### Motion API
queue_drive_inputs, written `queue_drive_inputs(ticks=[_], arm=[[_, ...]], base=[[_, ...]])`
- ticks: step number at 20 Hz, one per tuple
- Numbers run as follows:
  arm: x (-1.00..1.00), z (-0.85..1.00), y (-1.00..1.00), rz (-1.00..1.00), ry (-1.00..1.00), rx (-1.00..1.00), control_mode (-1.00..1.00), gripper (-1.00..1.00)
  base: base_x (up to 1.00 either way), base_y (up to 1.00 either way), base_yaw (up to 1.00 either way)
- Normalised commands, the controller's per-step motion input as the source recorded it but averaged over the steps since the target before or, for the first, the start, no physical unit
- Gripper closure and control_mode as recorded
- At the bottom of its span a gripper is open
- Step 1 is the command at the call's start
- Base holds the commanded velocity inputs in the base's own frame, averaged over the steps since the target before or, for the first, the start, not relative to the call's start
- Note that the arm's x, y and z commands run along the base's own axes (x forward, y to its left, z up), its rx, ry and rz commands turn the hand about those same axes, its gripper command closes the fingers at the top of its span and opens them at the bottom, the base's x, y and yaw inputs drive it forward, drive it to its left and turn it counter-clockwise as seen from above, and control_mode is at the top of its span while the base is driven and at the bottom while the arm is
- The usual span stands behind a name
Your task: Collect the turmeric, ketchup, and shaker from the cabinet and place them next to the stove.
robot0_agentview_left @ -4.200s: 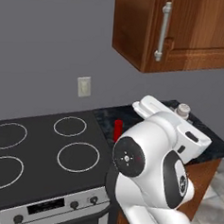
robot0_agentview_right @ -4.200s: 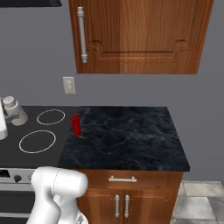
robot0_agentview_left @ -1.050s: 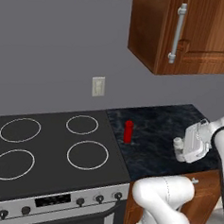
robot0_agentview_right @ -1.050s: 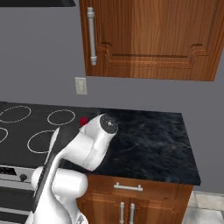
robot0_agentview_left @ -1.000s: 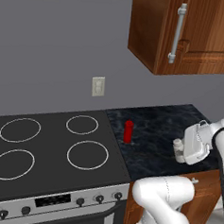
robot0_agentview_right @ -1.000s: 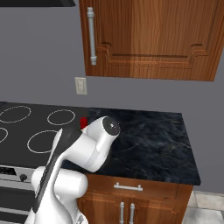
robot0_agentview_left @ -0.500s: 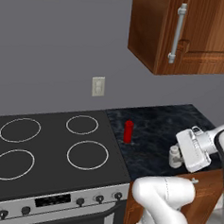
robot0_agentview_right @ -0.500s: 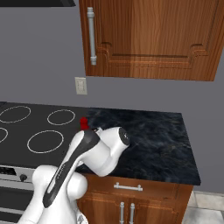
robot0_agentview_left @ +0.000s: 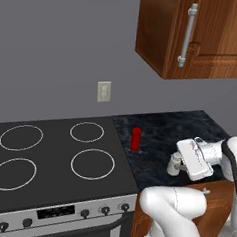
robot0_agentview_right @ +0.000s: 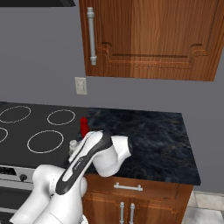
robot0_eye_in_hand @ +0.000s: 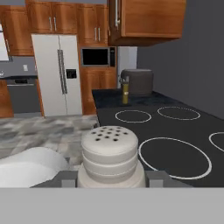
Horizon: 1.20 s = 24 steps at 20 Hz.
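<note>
My gripper (robot0_eye_in_hand: 110, 179) is shut on the shaker (robot0_eye_in_hand: 109, 155), a whitish tapered container with a holed top. It is held upright, low over the dark counter's front edge, just right of the stove (robot0_agentview_left: 52, 156); I cannot tell whether its base touches the counter. From the base views the shaker (robot0_agentview_left: 174, 164) (robot0_agentview_right: 73, 146) pokes out beside my gripper (robot0_agentview_left: 177, 162). The ketchup (robot0_agentview_left: 135, 139) (robot0_agentview_right: 83, 126), a slim red bottle, stands upright on the counter by the stove's right edge, behind the shaker. The cabinet (robot0_agentview_left: 216, 37) (robot0_agentview_right: 153, 35) hangs above with its door closed.
The hand view looks across the stove (robot0_eye_in_hand: 175, 144) to a small yellowish bottle (robot0_eye_in_hand: 125, 93) before a grey round pot (robot0_eye_in_hand: 137, 82); I cannot tell whether it is the turmeric. A wall outlet (robot0_agentview_left: 104, 91) sits behind the stove. The black counter (robot0_agentview_right: 153, 140) stretches to the right.
My gripper has carried the shaker a little left, toward the stove. The ketchup has not moved.
</note>
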Motion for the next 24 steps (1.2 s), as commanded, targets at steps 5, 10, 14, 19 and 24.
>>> queue_drive_inputs(ticks=[5,10,14,19,24], arm=[[0.36,-0.01,0.02,0.00,-0.01,0.13,-1.00,1.00],[0.22,-0.16,0.19,-0.02,-0.01,0.00,-1.00,1.00],[0.14,-0.23,0.23,-0.06,-0.07,0.00,-1.00,1.00],[0.14,-0.25,0.22,-0.08,-0.07,-0.03,-1.00,1.00],[0.13,-0.26,0.17,-0.06,-0.05,-0.03,-1.00,1.00]], base=[[0.00,0.00,0.00],[0.00,0.00,0.00],[0.00,0.00,0.00],[0.00,0.00,0.00],[0.00,0.00,0.00]])
